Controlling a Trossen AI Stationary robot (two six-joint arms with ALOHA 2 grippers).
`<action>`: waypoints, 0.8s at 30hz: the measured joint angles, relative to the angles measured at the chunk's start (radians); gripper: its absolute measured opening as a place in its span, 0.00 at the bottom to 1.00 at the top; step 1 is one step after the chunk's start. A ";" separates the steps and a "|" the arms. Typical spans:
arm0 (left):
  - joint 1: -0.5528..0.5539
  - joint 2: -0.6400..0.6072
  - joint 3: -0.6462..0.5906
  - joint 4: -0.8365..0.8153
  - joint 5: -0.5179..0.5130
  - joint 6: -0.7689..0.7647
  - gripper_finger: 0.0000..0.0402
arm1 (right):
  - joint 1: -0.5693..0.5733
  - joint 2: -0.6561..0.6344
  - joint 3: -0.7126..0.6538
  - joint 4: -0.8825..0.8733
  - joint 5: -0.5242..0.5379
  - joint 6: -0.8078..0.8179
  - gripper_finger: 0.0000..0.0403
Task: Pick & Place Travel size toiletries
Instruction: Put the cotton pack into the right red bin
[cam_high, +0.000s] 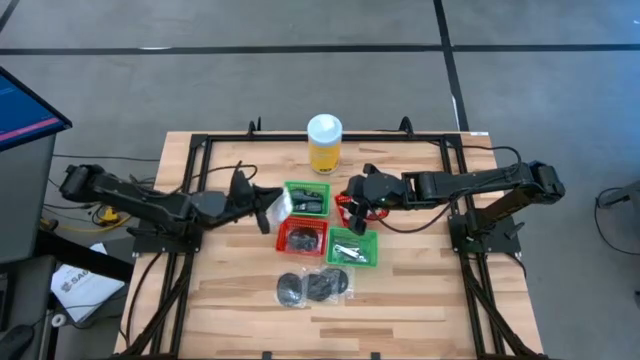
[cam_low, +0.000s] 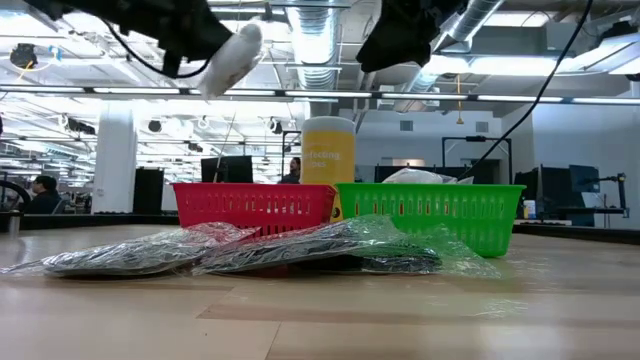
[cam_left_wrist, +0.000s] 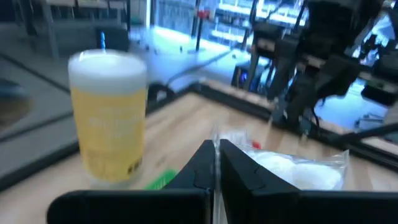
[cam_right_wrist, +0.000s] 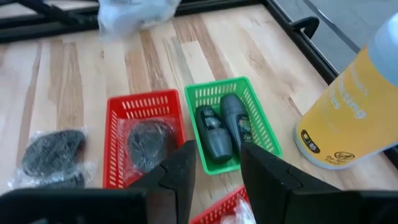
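My left gripper (cam_high: 268, 212) hangs shut above the table, left of the baskets, with a white-and-clear crinkly packet (cam_high: 281, 205) in it; the packet also shows in the low view (cam_low: 230, 55) and the left wrist view (cam_left_wrist: 298, 171). My right gripper (cam_right_wrist: 214, 168) is open and touches nothing. It hovers over a red basket (cam_high: 349, 212). Three packeted black discs (cam_high: 312, 288) lie flat on the wood near the table's near edge. Another disc (cam_right_wrist: 148, 140) lies in a red basket (cam_right_wrist: 118, 106). Two dark oblong pieces (cam_right_wrist: 222, 127) lie in a green basket (cam_right_wrist: 264, 118). My left gripper pinches the white-and-clear packet between its two shut fingers (cam_left_wrist: 202, 165), by its clear crinkly edge (cam_left_wrist: 233, 140). The packet is lifted clear, high above the baskets, and sticks out past the fingertips toward the baskets.
A tall yellow bottle with a white cap (cam_high: 324, 143) stands behind the baskets, toward the far edge. A second green basket (cam_high: 353, 247) sits near the right gripper. A black frame (cam_high: 205, 145) runs around the table. Bare wood lies left and right of the basket cluster.
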 joint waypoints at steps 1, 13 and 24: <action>0.000 0.022 0.000 0.046 -0.007 0.027 0.00 | 0.000 0.000 0.000 0.006 0.000 0.003 0.29; 0.000 0.290 0.000 0.579 -0.137 0.254 0.00 | 0.000 0.088 -0.002 0.188 -0.001 0.009 0.29; 0.011 0.431 0.079 0.661 -0.234 0.359 0.01 | 0.000 0.158 0.003 0.404 -0.002 -0.018 0.29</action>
